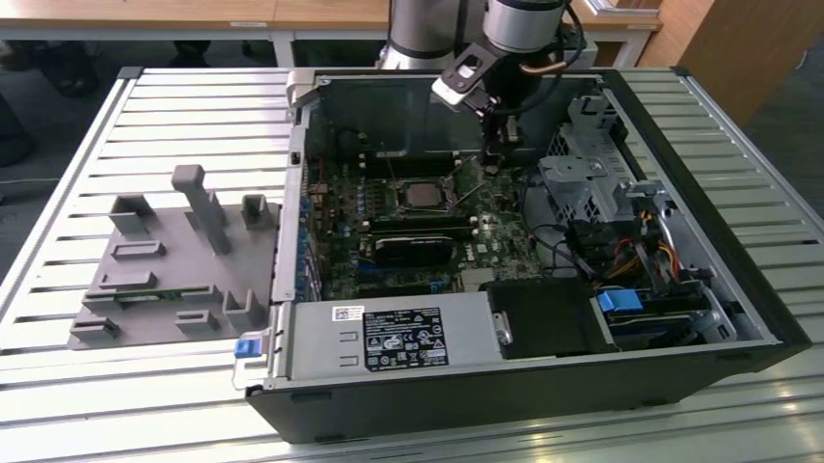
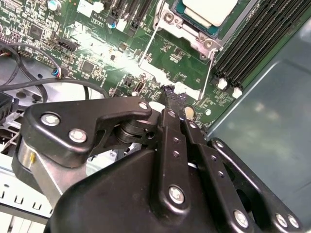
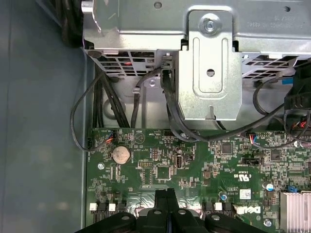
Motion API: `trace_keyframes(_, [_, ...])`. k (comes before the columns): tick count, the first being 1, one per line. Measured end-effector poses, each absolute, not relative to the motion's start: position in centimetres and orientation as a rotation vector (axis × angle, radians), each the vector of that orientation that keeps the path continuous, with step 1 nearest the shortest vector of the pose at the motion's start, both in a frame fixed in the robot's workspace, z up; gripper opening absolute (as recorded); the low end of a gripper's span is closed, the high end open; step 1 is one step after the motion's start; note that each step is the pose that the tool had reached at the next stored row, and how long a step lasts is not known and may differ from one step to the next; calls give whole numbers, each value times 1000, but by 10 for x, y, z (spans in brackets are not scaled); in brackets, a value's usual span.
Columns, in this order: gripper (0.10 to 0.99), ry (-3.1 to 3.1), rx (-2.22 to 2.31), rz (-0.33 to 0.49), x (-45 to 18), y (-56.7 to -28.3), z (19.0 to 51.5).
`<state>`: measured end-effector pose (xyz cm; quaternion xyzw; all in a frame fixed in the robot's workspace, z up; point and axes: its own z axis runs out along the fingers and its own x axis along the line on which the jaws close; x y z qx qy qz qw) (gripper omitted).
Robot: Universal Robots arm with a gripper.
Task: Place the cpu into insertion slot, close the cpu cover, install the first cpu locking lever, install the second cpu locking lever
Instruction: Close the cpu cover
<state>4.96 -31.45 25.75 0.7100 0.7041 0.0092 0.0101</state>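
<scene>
Your tool (image 2: 174, 94), closed on nothing, hovers above the motherboard (image 2: 180, 56). One cpu (image 2: 209, 9) sits socketed; two locking levers (image 2: 147, 46) stand raised.

The circuit board (image 3: 204, 165) is green, the cpu (image 1: 422, 196) dull silver-grey. The pincer (image 2: 171, 94) and computer case (image 1: 515, 395) are black. The tabletop (image 1: 168, 116) shows silver parallel slats.

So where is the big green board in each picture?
Exterior view: the green board lies in the middle of the open case, below the end effector.
Second wrist view: it spreads behind the end effector, around the cpu.
First wrist view: it runs between the end effector and the metal bracket.
Shared landmark: the end effector's dark tip, over the board in all three.
</scene>
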Motion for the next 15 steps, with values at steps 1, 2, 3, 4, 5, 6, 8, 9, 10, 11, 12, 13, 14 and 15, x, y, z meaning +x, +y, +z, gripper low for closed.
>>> trace_keyframes(1, [106,2198,2217,28,50,-314,257])
trace_keyframes(2, [106,2199,2217,26,51,-314,257])
trace_keyframes(3, [106,2199,2218,25,52,-314,257])
trace_keyframes(4, [106,2200,2218,24,53,-314,257])
trace_keyframes(5, [106,2201,2219,23,53,-314,257])
trace_keyframes(6, [106,2201,2219,21,54,-314,256])
trace_keyframes(8, [106,2202,2221,19,56,-314,256])
trace_keyframes(9, [106,2203,2221,18,56,-314,256])
trace_keyframes(10, [106,2203,2221,17,57,-314,255])
trace_keyframes(11, [106,2203,2222,17,58,-314,255])
trace_keyframes(12, [106,2204,2222,16,58,-314,255])
trace_keyframes(13, [106,2204,2222,16,59,-314,254])
trace_keyframes(14, [106,2204,2223,15,59,-314,254])
trace_keyframes(15, [106,2204,2223,14,59,-314,254])
